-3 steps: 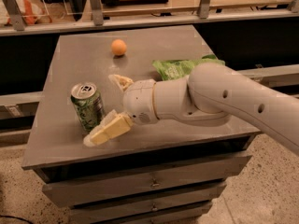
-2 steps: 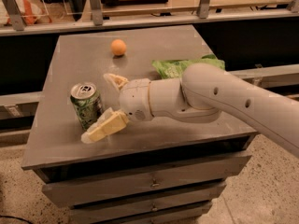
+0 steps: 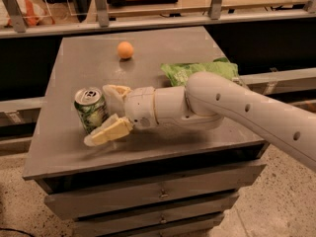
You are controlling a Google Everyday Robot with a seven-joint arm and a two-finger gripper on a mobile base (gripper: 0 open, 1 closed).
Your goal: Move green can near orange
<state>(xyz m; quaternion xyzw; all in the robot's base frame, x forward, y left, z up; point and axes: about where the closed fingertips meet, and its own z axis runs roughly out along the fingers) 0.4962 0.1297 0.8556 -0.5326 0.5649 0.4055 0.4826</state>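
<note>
The green can (image 3: 90, 109) stands upright near the front left of the grey table (image 3: 64, 147). The orange (image 3: 125, 50) lies at the back of the table, well beyond the can. My gripper (image 3: 98, 115) reaches in from the right and is open. One finger (image 3: 114, 91) is behind the can's right side and the other finger (image 3: 108, 132) is in front of it, so the can sits at the mouth of the jaws. The gripper is not closed on the can.
A light-green chip bag (image 3: 197, 70) lies on the right of the table, partly behind my arm (image 3: 232, 102). Drawers (image 3: 158, 194) face front below the tabletop. A rail and shelf run behind the table.
My gripper has slid left toward the green can, so its fingers now straddle the can's right side. The can and the orange have not moved.
</note>
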